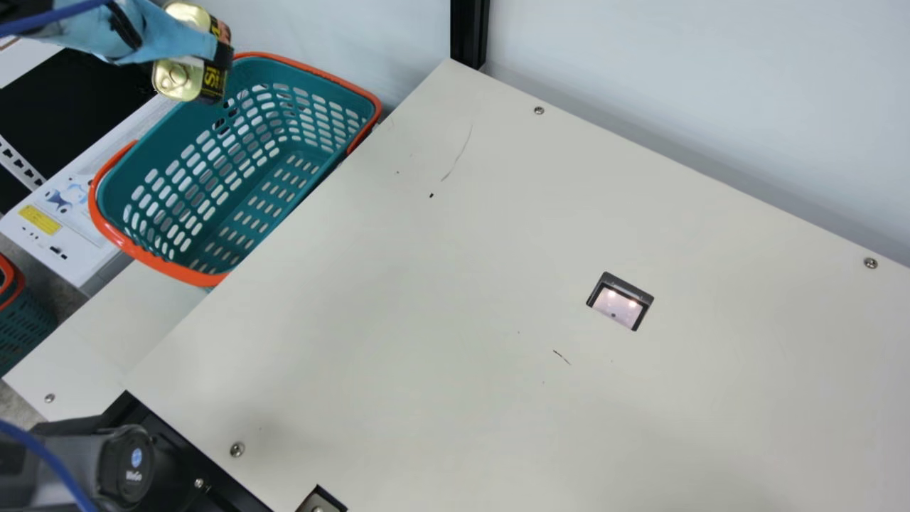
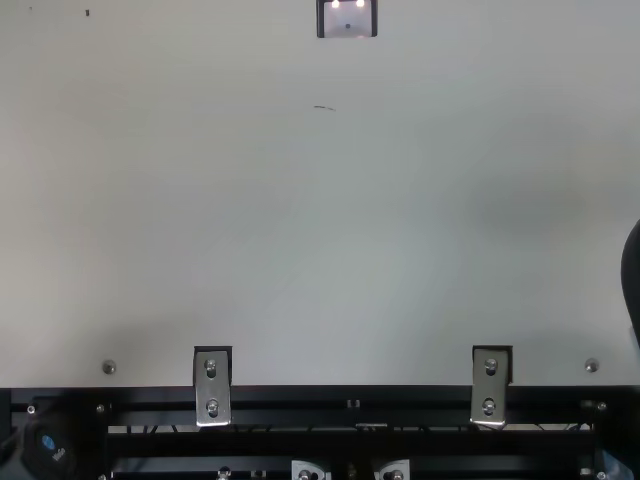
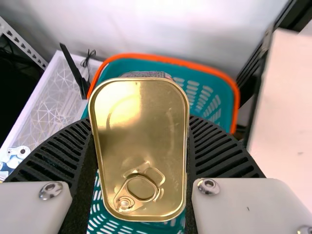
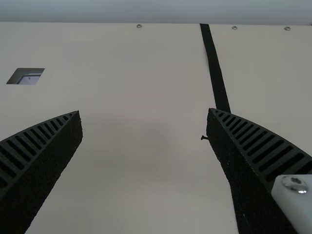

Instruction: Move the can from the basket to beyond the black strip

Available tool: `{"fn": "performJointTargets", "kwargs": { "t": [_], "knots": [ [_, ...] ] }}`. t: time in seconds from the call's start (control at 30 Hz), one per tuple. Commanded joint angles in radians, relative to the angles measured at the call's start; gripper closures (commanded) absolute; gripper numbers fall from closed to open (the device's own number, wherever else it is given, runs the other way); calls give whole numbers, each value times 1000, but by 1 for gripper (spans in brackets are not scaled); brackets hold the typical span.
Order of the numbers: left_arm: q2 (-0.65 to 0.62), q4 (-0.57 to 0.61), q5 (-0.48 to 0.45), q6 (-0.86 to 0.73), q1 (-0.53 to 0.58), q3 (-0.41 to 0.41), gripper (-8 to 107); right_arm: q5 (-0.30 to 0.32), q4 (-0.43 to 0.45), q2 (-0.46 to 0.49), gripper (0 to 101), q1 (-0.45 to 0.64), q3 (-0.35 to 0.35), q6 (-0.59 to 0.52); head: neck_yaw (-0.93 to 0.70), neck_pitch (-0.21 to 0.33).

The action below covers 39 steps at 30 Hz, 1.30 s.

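Observation:
High above the basket's back-left side in the main view, my left gripper (image 1: 206,50) is shut on the gold can (image 1: 178,78), which has a dark label. The left wrist view has the can's ring-pull lid (image 3: 139,146) facing the camera, between the ribbed fingers of my left gripper (image 3: 140,122). Below it is the teal basket (image 1: 306,153) with an orange rim, beside the table's left edge. In the right wrist view my right gripper (image 4: 144,111) stands open over the table, with nothing between its fingers; the black strip (image 4: 214,68) runs behind and past its right finger.
The cream table (image 1: 426,284) has a square recess with a lit scanner window (image 1: 618,306). A black post (image 1: 469,32) rises at its back corner. A white box (image 1: 71,213) stands beside the basket. Metal brackets (image 2: 212,385) line the table's front edge.

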<state>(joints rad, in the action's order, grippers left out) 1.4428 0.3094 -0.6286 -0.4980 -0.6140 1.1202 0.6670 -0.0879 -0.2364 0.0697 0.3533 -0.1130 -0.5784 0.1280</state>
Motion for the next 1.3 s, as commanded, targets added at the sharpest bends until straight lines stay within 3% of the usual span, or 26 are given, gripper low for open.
{"fn": "performJointTargets", "kwargs": {
  "t": [0.0, 0.37, 0.7, 0.77, 1.27],
  "knots": [
    [-72, -14, -43, 92, 14, -1, 89, 0, 0, 0, 0, 0, 0, 0, -14, 16],
    [-254, -26, -302, 279, 108, 6, 89, 0, 1, 0, 0, 0, 0, 0, -14, 16],
    [-333, 62, -551, 339, 151, 44, 89, 0, 1, 0, 0, 0, 0, 0, -14, 16],
    [-333, 61, -521, 340, 151, 45, 89, 0, 1, 0, 0, 0, 0, 0, -14, 16],
    [-343, 58, -550, 340, 158, 49, 89, 0, 2, 0, 0, 0, 0, 0, -14, 16]
  ]
}}
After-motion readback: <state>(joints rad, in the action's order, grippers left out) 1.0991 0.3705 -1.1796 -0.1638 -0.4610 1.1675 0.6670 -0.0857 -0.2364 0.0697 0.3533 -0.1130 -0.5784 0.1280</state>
